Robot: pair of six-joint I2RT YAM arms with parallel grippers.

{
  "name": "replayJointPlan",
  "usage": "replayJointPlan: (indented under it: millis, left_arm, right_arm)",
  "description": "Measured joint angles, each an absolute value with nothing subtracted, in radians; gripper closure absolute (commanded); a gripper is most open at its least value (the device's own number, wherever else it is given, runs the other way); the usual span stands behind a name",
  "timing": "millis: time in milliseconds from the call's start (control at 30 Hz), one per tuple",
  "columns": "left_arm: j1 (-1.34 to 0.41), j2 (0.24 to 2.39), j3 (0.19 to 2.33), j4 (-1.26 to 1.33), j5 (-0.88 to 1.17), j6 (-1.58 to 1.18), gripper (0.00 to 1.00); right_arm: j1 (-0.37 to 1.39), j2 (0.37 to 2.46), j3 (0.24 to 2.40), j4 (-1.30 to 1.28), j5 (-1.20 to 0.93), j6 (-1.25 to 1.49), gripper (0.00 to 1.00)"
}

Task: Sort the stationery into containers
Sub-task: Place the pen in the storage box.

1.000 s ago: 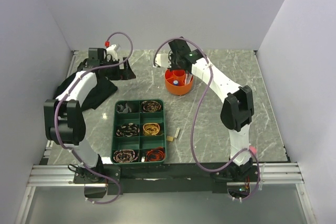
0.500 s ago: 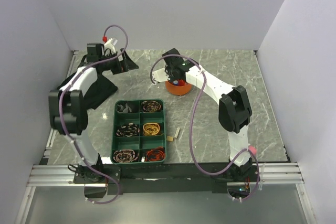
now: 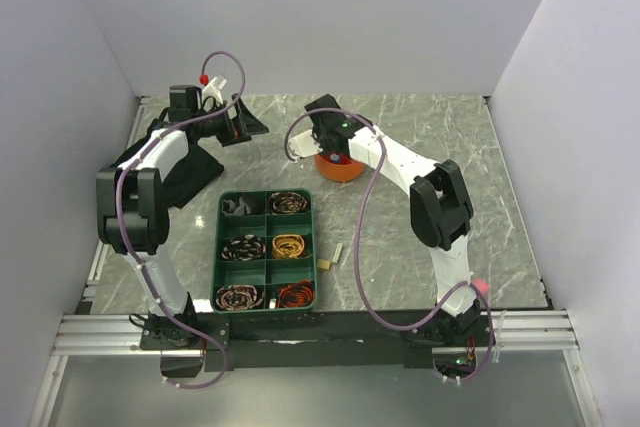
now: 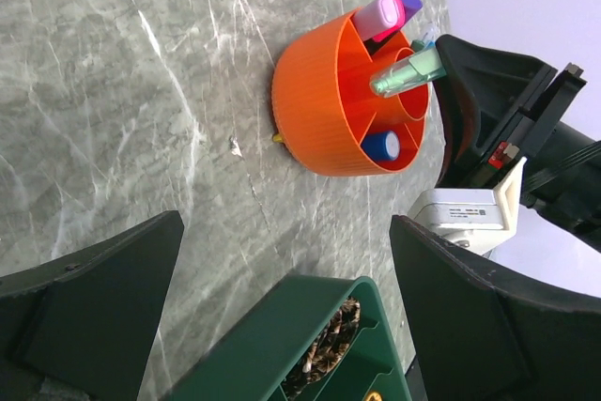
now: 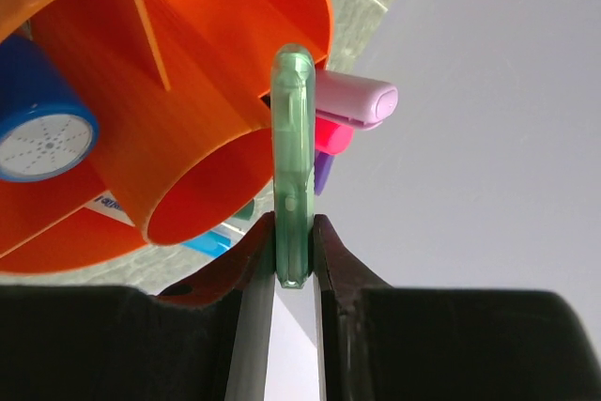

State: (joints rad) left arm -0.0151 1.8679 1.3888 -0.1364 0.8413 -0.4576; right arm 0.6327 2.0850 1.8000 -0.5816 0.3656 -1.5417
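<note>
White right arm (image 3: pixel 400 159) has dipped a little, and the right pincer (image 5: pixel 293 232) still sits over the orange pot (image 4: pixel 329 110), hiding most of it from above. The left arm (image 3: pixel 160 152) has reached slightly forward, and the left pincer (image 4: pixel 286 223) is spread wide and empty. A drop looks close. The pot stands far centre on the surface (image 4: pixel 113 91), with pink, purple and blue items inside. The green pen (image 5: pixel 293 138), pinched at one end by the right pincer, juts past its fingertips across the pot's rim, beside the central tube.
</note>
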Motion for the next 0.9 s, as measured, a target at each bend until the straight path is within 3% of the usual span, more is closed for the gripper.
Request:
replayJointPlan:
  millis: [167,300,400,900]
  left_arm:
    - [-0.015,1.86,1.387,-0.134,0.841,-0.458,0.0]
    - [-0.015,1.86,1.387,-0.134,0.841,-0.458,0.01]
    - [-0.015,1.86,1.387,-0.134,0.841,-0.458,0.0]
    - [-0.015,1.86,1.398,-0.139,0.841,-0.458,0.01]
  right_arm:
    - [0.635,2.086,1.799,-0.575,0.377,-1.567,0.91]
    - [0.635,2.086,1.787,-0.555,0.383,-1.588,0.68]
    - [0.636,2.084,1.748,-0.497,0.389,-1.601,0.62]
    - [0.634,1.987,1.689,-0.393,0.409,-1.606,0.53]
